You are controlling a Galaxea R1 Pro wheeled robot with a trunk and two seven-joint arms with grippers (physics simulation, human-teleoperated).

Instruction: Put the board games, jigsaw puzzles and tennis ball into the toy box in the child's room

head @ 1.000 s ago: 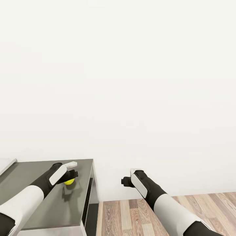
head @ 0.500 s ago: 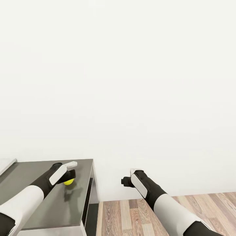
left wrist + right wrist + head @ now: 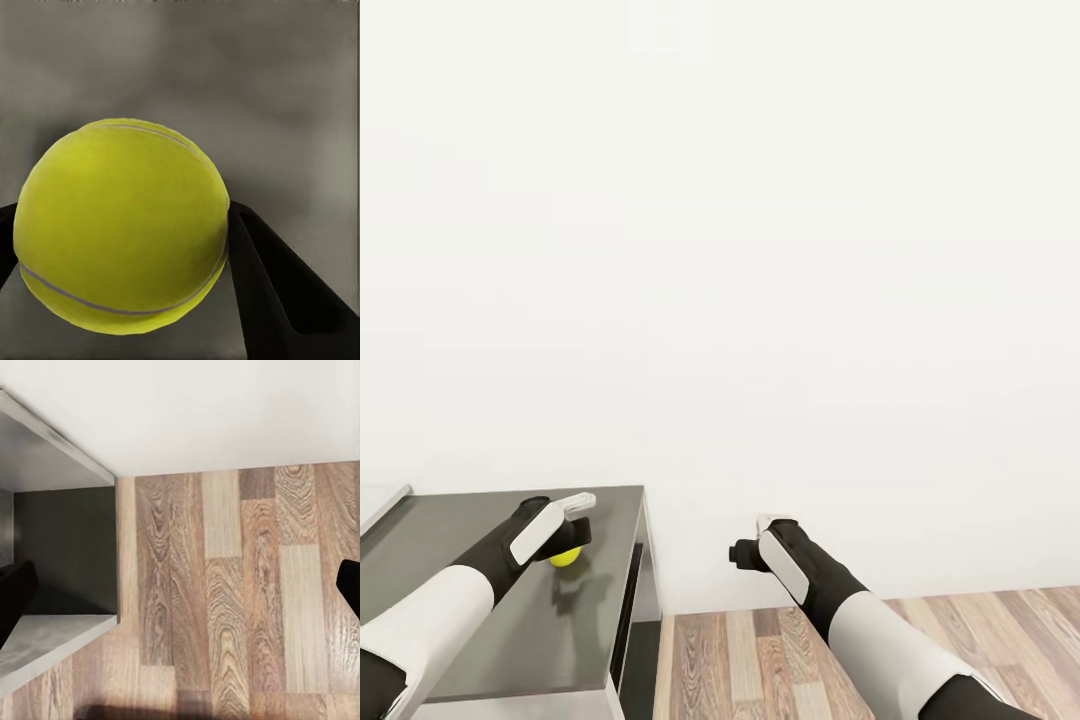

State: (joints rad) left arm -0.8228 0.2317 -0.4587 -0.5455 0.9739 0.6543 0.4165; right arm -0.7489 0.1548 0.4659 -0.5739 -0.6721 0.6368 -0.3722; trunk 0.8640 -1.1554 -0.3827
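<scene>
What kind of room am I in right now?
Likely a plain indoor room, though which kind is unclear: a bare white wall, wood-plank floor, and a grey-topped table where the left gripper holds a tennis ball.

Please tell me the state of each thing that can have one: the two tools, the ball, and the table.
left tool: shut on the tennis ball, fingers against both its sides.
tennis ball: held above the table, its shadow on the top.
right tool: open, holding nothing, over the wooden floor.
table: grey top bare near the ball.
</scene>
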